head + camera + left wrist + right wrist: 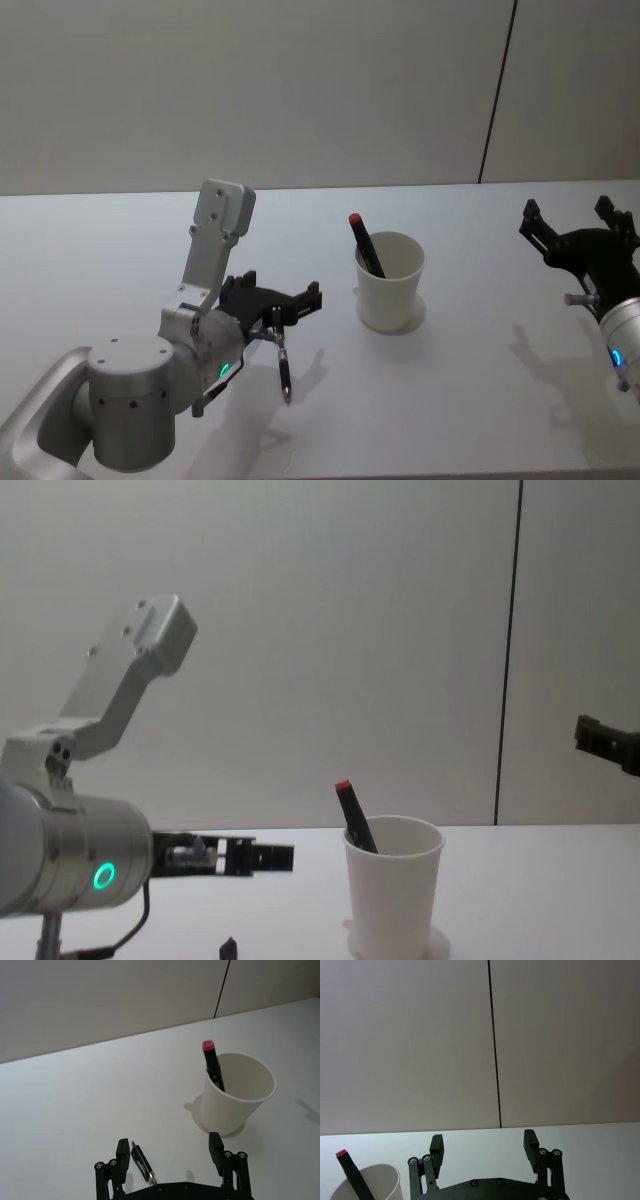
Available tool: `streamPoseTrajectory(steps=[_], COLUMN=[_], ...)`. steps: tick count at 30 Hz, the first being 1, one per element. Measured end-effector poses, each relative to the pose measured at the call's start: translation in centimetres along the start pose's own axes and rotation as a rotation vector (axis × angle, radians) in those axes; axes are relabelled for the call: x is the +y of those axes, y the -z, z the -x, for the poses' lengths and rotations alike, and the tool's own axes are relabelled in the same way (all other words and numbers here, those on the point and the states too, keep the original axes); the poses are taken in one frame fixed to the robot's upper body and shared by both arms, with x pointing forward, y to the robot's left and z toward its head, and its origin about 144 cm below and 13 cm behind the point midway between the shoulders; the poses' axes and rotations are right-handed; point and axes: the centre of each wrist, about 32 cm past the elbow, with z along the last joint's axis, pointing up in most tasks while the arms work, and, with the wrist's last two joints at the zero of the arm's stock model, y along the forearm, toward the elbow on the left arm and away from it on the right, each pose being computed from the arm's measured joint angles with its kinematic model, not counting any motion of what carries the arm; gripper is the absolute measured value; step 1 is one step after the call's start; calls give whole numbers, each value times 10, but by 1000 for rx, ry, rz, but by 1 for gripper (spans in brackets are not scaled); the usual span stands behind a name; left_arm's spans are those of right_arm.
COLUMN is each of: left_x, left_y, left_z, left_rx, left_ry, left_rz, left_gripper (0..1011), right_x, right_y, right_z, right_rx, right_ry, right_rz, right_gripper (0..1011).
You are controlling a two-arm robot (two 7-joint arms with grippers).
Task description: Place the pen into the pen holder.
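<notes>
Head view: the pen (284, 370) lies on the table (100, 250) left of the pen holder (392, 295), beneath the left gripper (283, 290), which is spread wide and empty. Left wrist view: the pen seems just clear of one finger (123, 1152). Right wrist view: the right gripper (483, 1139), open and empty, is right of the pen holder with its red-capped marker (355, 1175).

Silver-grey arms (130, 400), green left LED, blue right LED, blk left end effector (169, 1144), blk right end effector (483, 1139)

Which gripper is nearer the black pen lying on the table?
Left. The left gripper hovers open directly above the pen, not touching it. The right gripper hangs open far off, on the other side of the paper cup.
</notes>
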Motion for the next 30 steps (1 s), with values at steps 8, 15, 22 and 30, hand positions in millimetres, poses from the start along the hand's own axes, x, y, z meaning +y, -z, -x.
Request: streamPoseTrajectory(steps=[8,15,22,30], left_x=[-5,-8,-13,-18], left_y=[5,10,13,13], left_z=[-4,-6,-7,-6], left_rx=[39,55,50,15], left_ry=[-8,-9,-15,-24], left_rz=[-91,-146,-196,-243], left_gripper=[1004,1004,1004,1004], right_x=[0,0,0,0], right_y=[0,0,0,0], right_z=[0,0,0,0], right_rx=[0,0,0,0], right_ry=[0,0,0,0], right_rz=[0,0,0,0], right_gripper=[1001,1001,1001,1001])
